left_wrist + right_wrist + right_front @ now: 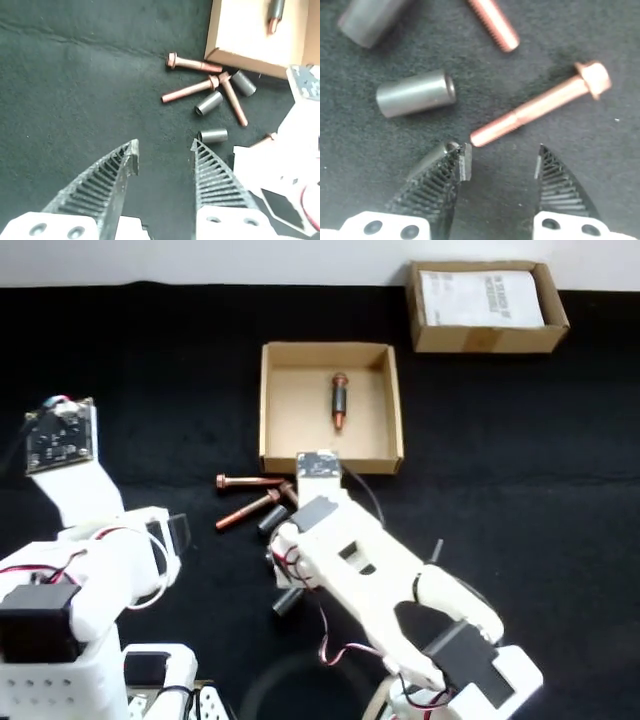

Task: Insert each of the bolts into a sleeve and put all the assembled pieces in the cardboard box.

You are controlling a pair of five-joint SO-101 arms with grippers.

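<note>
Both spread: right pincer (502,150) at a bolt (535,107) tip, sleeve (415,93) beside; left pincer (164,143) over worktop (75,90). One assembled piece (340,400) lies in cardboard box (266,405).

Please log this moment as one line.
left gripper open above mat | right gripper open near bolt | cardboard box holds one assembled piece | sleeves loose

Robotics lab bench: black cloth-covered table (130,390), white wall (200,260) behind.
</note>
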